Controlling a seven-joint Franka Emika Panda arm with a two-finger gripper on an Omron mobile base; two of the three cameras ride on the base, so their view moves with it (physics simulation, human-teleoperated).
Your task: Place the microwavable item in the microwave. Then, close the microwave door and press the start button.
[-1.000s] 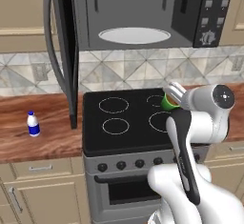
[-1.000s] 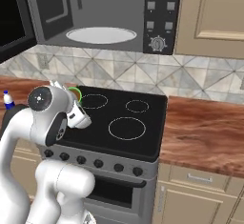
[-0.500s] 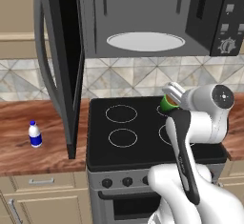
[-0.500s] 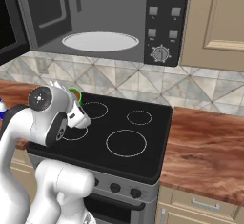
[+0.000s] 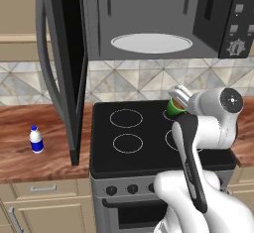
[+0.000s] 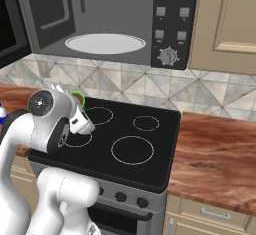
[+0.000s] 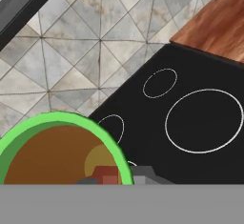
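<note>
Above the black stove (image 5: pixel 149 133), the microwave (image 5: pixel 163 19) hangs with its door (image 5: pixel 62 68) swung wide to the left, baring the white turntable (image 5: pixel 151 42) inside and the knob panel (image 5: pixel 237 24) at the right. Below it, over the stove's back burners, the gripper (image 5: pixel 179 98) is closed on the green cup (image 5: pixel 173 108) with brown contents, held clear of the cooktop. Left on the wooden counter (image 5: pixel 30 157) stands a small white bottle (image 5: pixel 35 140).

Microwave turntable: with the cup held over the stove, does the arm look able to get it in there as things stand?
Probably yes. The microwave door stands swung wide, leaving the turntable bare and unblocked above the end effector, which is shut on the green cup.
</note>
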